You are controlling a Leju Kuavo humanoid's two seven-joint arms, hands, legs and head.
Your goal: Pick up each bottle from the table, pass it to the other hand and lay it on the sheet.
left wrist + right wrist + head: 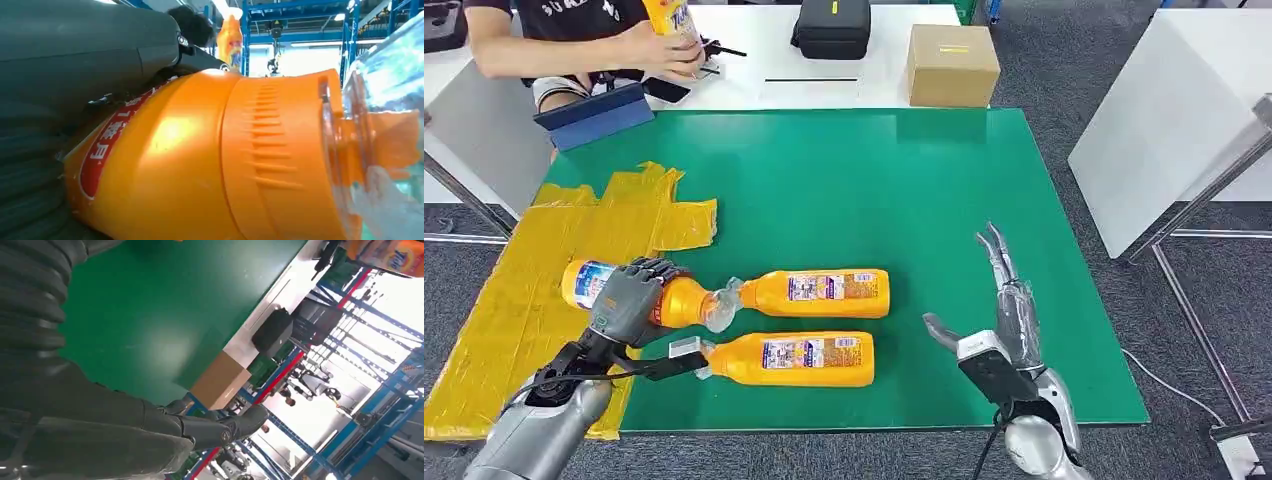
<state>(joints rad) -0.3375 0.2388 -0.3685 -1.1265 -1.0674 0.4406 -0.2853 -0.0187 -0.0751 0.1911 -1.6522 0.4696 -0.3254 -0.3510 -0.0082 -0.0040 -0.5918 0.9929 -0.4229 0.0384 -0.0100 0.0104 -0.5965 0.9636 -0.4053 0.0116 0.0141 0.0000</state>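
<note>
My left hand [629,300] grips an orange bottle [682,302] lying on its side. The bottle's base is over the yellow sheet [514,310] and its clear cap end is over the green mat [874,180]. The left wrist view shows that bottle [200,165] close up under my hand's fingers [75,60]. Two more orange bottles lie on the mat, one [824,292] cap to cap with the held one, the other [789,358] nearer me. My right hand [1002,310] hovers open over the mat's right side, its fingers [100,430] spread and holding nothing.
A person at the far left of the white table holds another orange bottle [667,15]. A cardboard box [951,62], a black case [832,27] and a blue tablet stand [594,115] sit behind the mat. A white panel [1174,130] stands to the right.
</note>
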